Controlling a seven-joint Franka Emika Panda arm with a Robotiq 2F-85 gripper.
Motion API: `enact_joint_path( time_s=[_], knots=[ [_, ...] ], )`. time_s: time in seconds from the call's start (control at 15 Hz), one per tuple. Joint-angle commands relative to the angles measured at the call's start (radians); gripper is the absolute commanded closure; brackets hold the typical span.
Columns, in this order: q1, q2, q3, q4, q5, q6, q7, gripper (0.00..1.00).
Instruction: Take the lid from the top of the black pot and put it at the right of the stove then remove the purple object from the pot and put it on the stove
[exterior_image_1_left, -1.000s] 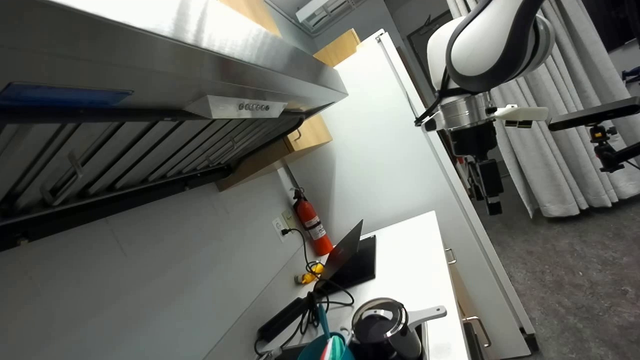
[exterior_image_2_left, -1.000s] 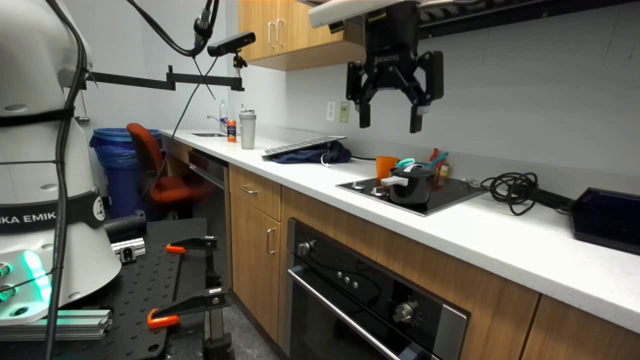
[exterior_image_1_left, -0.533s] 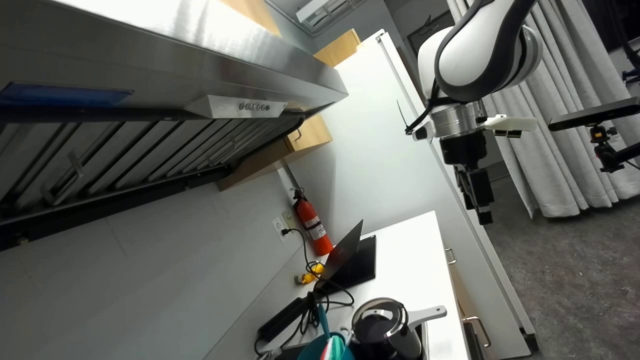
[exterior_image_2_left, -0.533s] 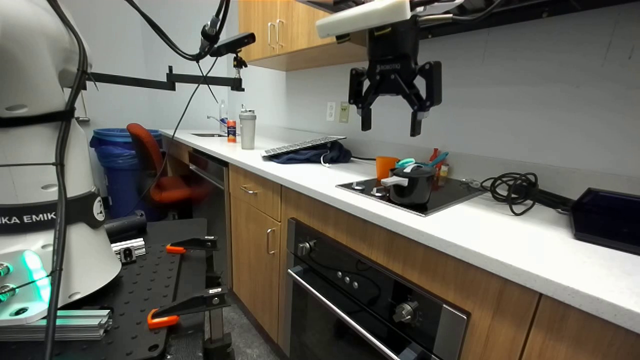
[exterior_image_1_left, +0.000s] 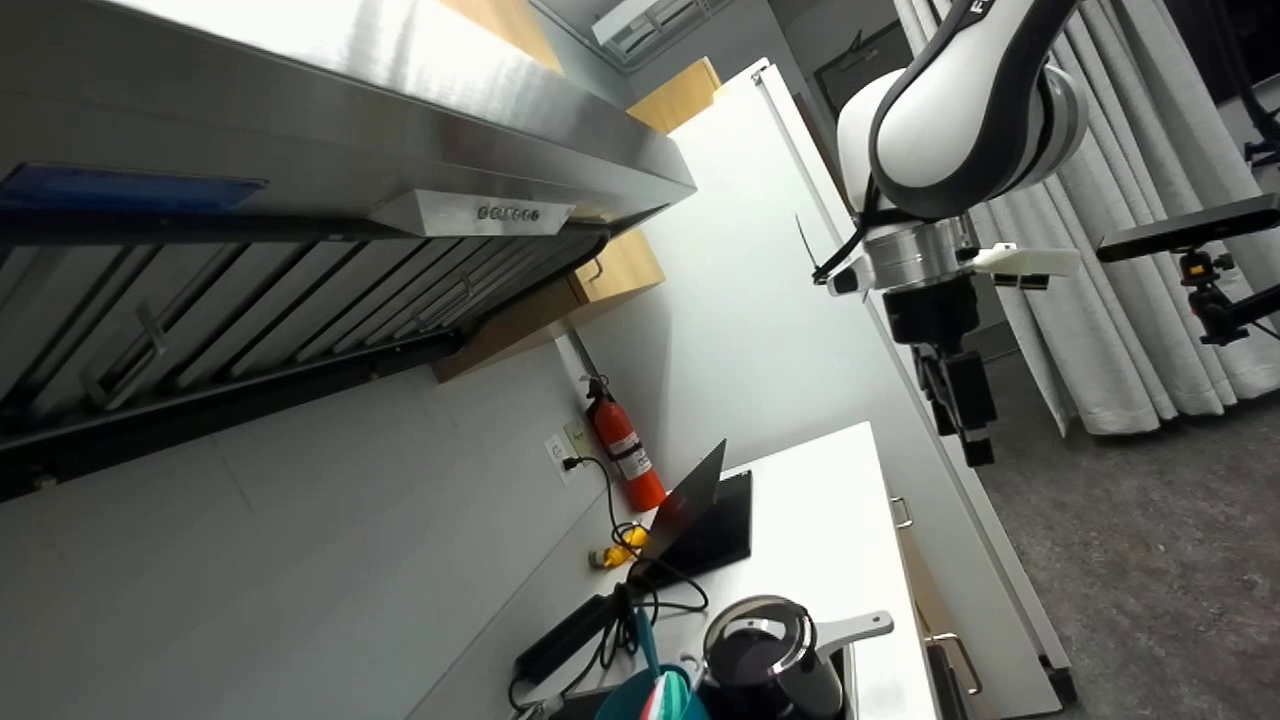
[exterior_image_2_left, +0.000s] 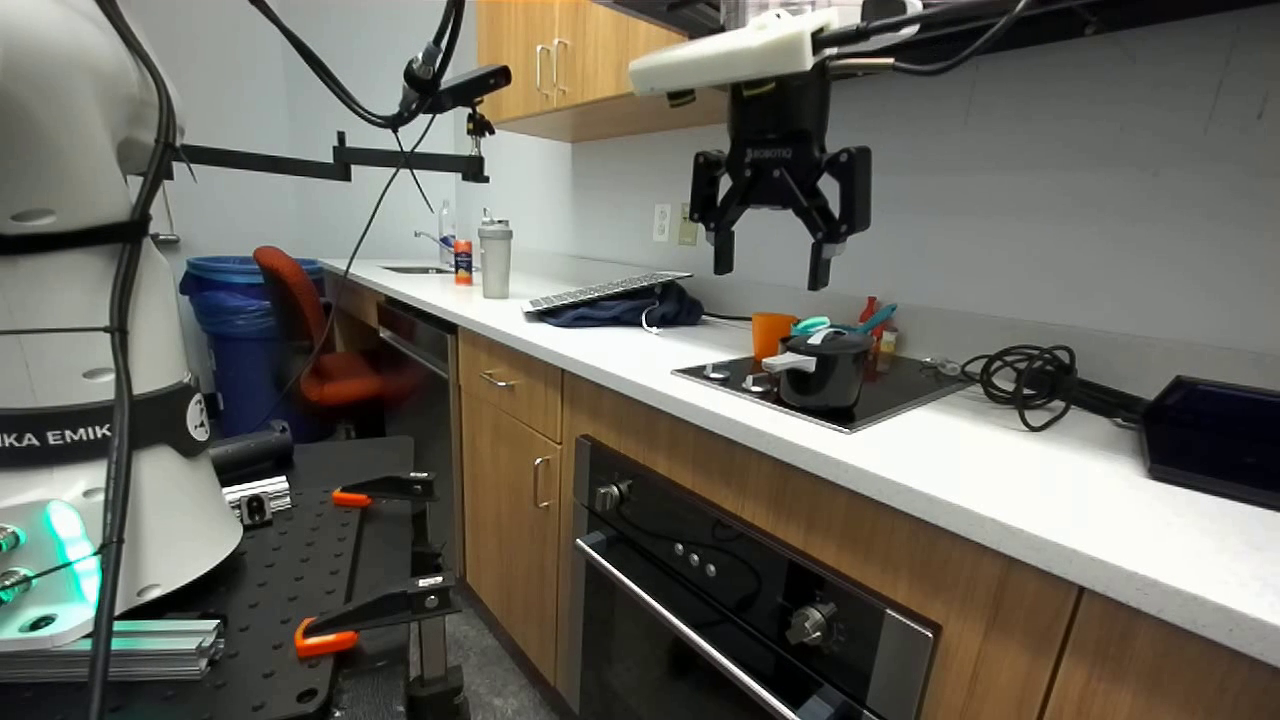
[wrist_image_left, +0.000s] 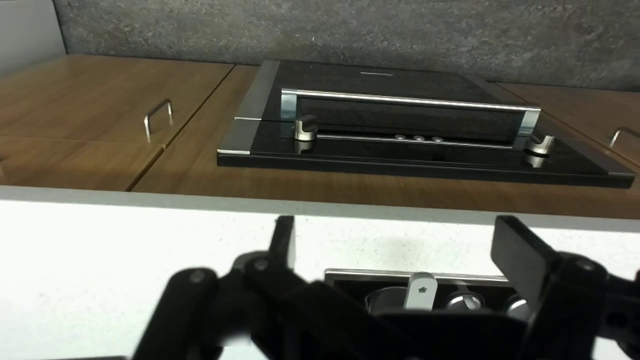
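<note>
The black pot (exterior_image_2_left: 822, 385) stands on the black stove (exterior_image_2_left: 905, 395), its pale handle toward the counter's front edge. It also shows in an exterior view (exterior_image_1_left: 818, 690). The shiny lid (exterior_image_1_left: 748, 655) rests on top of the pot; it shows as a dark disc in an exterior view (exterior_image_2_left: 838, 342). In the wrist view only the pot's handle (wrist_image_left: 421, 292) is plain, below and between the fingers. My gripper (exterior_image_2_left: 771, 268) is open and empty, well above the pot, pointing down; its spread fingers show in the wrist view (wrist_image_left: 395, 225). The purple object shows in an exterior view.
An orange cup (exterior_image_2_left: 772, 333) and a teal container with utensils (exterior_image_1_left: 640, 695) stand beside the pot. A coiled black cable (exterior_image_2_left: 1030, 380) and a dark box (exterior_image_2_left: 1215, 440) lie beyond the stove. The range hood (exterior_image_1_left: 400, 180) hangs above. Stove knobs (wrist_image_left: 464, 302) sit near the handle.
My gripper has moved down, nearer the counter, and shifted slightly sideways. It has stayed open. The pot and lid have not moved.
</note>
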Motion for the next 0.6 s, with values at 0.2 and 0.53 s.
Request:
enact_joint_path(
  time_s=[0.2,0.53],
  knots=[
    [0.045,0.119,0.078,0.01,0.239,0.153,-0.164,0.0],
    [0.051,0.181,0.161,0.055,0.453,0.246,-0.287,0.0]
  ],
)
